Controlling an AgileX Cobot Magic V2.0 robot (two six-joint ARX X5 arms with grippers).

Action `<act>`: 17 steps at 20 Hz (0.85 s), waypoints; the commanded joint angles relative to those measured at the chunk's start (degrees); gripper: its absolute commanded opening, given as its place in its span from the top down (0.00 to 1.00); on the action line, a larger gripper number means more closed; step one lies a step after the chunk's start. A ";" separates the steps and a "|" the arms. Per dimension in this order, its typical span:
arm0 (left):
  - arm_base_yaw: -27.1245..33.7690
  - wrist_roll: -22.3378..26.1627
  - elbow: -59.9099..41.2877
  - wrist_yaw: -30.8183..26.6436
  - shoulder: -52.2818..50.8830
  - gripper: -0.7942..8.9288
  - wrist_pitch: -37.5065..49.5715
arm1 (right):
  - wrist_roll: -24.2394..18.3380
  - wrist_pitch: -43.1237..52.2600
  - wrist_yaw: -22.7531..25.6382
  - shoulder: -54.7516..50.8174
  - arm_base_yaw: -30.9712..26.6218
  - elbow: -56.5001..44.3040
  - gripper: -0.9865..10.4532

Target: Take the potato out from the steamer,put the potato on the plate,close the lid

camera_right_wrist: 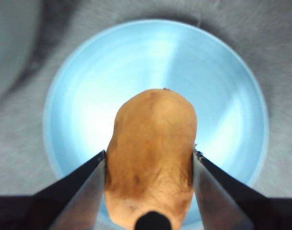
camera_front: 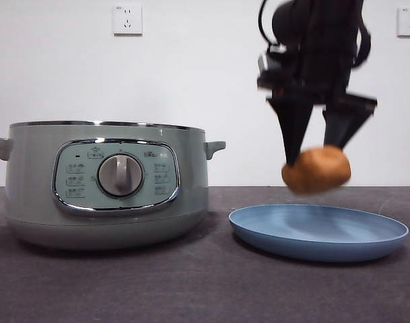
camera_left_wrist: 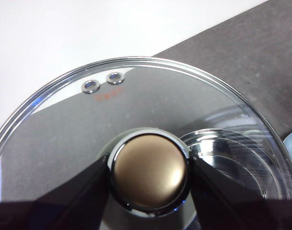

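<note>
My right gripper (camera_front: 317,156) is shut on the orange-brown potato (camera_front: 316,169) and holds it in the air above the light-blue plate (camera_front: 366,235). In the right wrist view the potato (camera_right_wrist: 152,153) sits between the jaws, over the middle of the plate (camera_right_wrist: 88,110). The sage-green steamer (camera_front: 29,182) stands at the left with no lid on it. My left gripper (camera_left_wrist: 149,175) is shut on the knob (camera_left_wrist: 149,172) of the clear glass lid (camera_left_wrist: 64,124) and holds it up; this gripper and the lid are out of the front view.
A dark grey cloth (camera_front: 205,289) covers the table. A white wall with two sockets (camera_front: 127,19) stands behind. The steamer's rim (camera_right_wrist: 11,43) shows at the edge of the right wrist view.
</note>
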 commanded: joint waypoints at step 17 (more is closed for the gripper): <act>0.02 -0.07 0.94 3.58 -0.35 0.93 2.62 | 0.76 14.10 -0.04 -5.55 0.02 -14.88 0.47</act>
